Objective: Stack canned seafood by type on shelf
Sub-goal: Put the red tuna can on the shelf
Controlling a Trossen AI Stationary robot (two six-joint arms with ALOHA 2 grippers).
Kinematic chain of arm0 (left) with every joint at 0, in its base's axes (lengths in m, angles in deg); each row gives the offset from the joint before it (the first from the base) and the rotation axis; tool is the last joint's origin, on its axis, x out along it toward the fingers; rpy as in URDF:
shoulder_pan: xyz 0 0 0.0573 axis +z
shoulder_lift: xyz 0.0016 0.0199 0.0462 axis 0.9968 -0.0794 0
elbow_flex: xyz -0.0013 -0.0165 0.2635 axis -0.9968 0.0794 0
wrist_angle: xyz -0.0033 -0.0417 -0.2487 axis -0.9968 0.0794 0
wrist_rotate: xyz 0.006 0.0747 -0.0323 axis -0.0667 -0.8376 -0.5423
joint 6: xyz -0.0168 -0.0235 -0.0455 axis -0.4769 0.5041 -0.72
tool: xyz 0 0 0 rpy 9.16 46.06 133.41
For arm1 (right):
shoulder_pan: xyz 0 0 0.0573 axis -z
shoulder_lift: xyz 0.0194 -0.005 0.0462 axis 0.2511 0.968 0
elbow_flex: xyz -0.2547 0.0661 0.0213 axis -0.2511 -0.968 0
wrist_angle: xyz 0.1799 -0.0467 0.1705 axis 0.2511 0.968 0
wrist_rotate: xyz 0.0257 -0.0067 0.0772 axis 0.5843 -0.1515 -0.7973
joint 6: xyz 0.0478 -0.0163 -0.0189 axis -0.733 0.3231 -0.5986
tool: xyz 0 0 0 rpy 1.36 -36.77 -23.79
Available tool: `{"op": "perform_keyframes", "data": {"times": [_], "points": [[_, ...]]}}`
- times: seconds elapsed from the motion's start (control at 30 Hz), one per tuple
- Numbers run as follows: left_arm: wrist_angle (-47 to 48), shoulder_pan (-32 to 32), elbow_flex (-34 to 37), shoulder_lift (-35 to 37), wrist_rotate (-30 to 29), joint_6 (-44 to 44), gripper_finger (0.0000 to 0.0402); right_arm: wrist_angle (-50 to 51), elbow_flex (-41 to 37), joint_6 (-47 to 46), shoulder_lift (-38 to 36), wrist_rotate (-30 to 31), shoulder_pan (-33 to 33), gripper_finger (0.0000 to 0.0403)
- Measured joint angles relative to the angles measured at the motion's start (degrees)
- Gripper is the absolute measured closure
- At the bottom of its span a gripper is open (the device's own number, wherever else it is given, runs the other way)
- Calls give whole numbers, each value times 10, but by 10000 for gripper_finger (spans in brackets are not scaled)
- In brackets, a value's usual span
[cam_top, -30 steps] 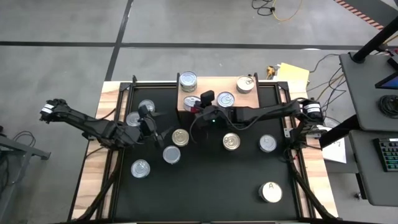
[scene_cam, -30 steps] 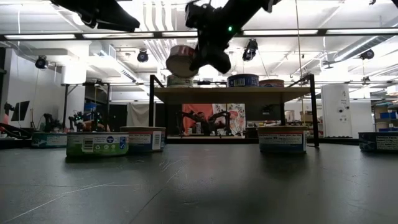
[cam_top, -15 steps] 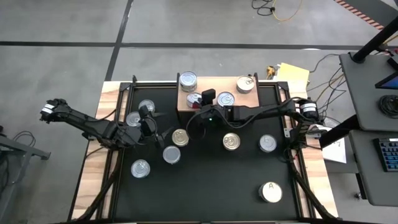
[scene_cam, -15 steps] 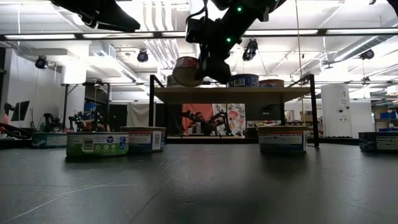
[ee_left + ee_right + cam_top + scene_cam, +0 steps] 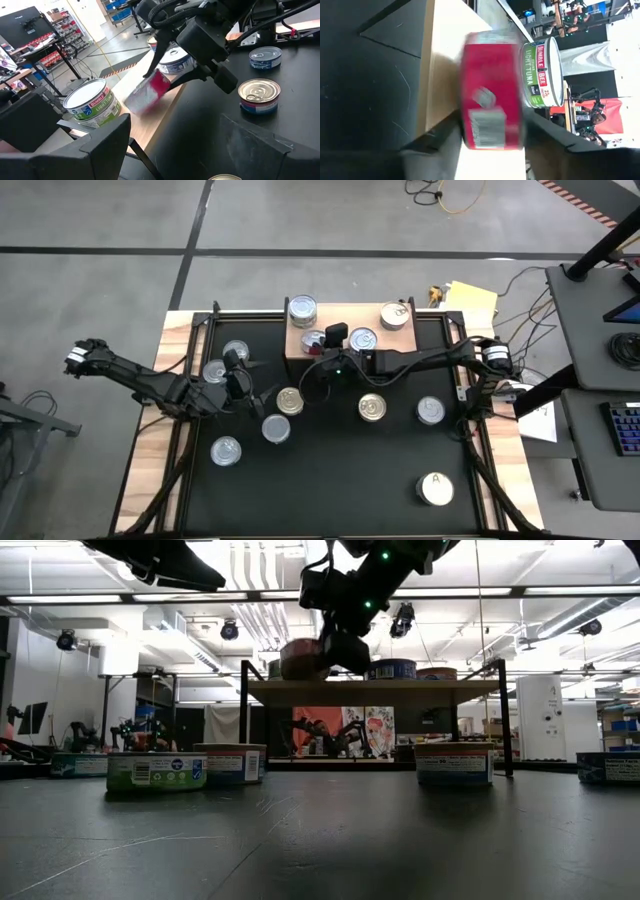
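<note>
Red can is going down on the shelf

The right gripper (image 5: 335, 645) is reaching over the wooden shelf (image 5: 385, 338) and setting the red can (image 5: 492, 90) beside the green can (image 5: 543, 72), so cans are sitting in a row. Its fingers are partly apart around it; whether they are gripping, I cannot tell. The left gripper (image 5: 250, 375), wide open and empty, is waiting over the table.

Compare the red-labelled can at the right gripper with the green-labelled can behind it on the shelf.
Label: the red can has a red wrap; the green-labelled can has a green and white one.
Sharpness: the red can shows blurred, the green-labelled can crisp.
Contact: the red can sits between the right gripper fingers; no gripper touches the green-labelled can.
Place: the red can is near the shelf front edge, the green-labelled can at a back corner.
Shared: both are short round tins on the shelf.
</note>
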Motion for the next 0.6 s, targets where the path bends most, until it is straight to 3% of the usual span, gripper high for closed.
{"op": "perform_keyframes", "data": {"times": [0.23, 0.6], "points": [[0, 0, 0, 0, 0, -1, 112, 0, 0, -4, 0, 0, 0, 129], [0, 0, 0, 0, 0, -3, 112, 6, 2, -56, -1, 0, 0, 83]]}}
